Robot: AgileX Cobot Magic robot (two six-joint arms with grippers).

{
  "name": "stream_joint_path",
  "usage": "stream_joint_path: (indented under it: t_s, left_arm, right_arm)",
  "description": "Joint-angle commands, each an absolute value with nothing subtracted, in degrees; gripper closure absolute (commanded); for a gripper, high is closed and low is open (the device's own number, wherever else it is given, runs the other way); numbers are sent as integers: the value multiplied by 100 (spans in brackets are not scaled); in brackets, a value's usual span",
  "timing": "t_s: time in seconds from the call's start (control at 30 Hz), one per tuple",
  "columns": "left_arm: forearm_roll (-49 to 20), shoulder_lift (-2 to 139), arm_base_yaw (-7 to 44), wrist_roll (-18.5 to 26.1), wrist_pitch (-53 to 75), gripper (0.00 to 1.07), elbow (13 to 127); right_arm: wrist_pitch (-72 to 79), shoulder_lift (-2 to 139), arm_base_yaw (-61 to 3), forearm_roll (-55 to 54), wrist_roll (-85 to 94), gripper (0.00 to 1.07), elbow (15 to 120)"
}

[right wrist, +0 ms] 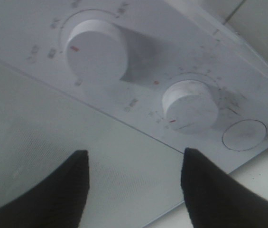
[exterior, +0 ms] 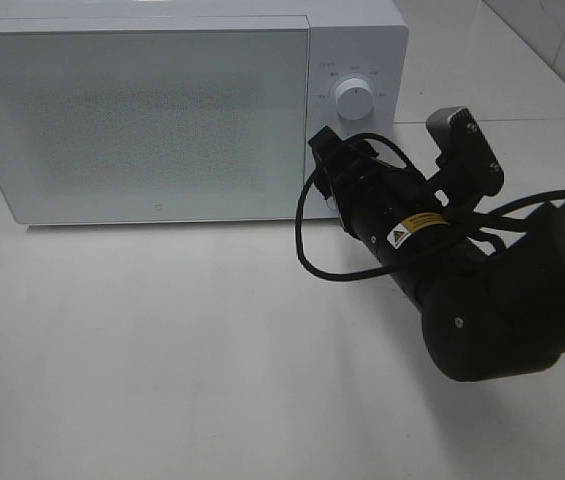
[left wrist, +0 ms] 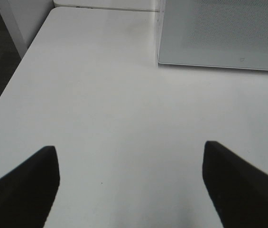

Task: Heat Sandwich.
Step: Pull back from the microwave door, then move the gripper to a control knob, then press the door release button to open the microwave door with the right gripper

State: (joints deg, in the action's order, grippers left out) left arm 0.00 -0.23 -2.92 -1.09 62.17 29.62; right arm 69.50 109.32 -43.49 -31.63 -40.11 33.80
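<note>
- Jaws of the right gripper [right wrist: 134, 152] are standing spread, holding nothing, close to the microwave's [exterior: 142, 120] dials [right wrist: 190, 107].
- Jaws of the left gripper [left wrist: 129, 147] are standing wide apart above the table [left wrist: 100, 95].

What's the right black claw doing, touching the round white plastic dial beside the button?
Apart. The right wrist view shows the right gripper open, panel visible between its fingertips and the round white dial.

Lab-style kitchen mock-up: white microwave [exterior: 162, 110] on plain white table [exterior: 162, 350], pale tiled wall [exterior: 552, 40], robot arm [exterior: 482, 300].
</note>
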Motion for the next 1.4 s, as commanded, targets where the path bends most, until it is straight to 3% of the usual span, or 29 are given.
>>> stream_joint_path:
  t_s: [0.03,0.3,0.53,0.77,1.07,1.27,1.4]
  left_arm:
    - [-34,-120,-315,-103,6119,28,2951]
    - [-34,-120,-315,-103,6119,28,2951]
    - [-34,-120,-315,-103,6119,28,2951]
    - [-34,-120,-315,-103,6119,28,2951]
    - [-34,-120,-315,-103,6119,28,2951]
    - [-34,-120,-315,-103,6119,28,2951]
    - [-34,-120,-315,-103,6119,28,2951]
  right_arm:
    - [7718,10531,-4366,-2710,-3008,49,3157]
    - [6291,9637,-4337,-2670,-791,49,2830]
    - [4509,8755,-4332,-3266,1077,49,2836]
    - [3260,7958,-4332,-4882,3850,49,2836]
    - [2985,7196,-4332,-8096,7821,50,2836]
    - [2842,7133,-4332,-8136,8193,50,2836]
    - [2223,7133,-4068,-6343,6159,50,2836]
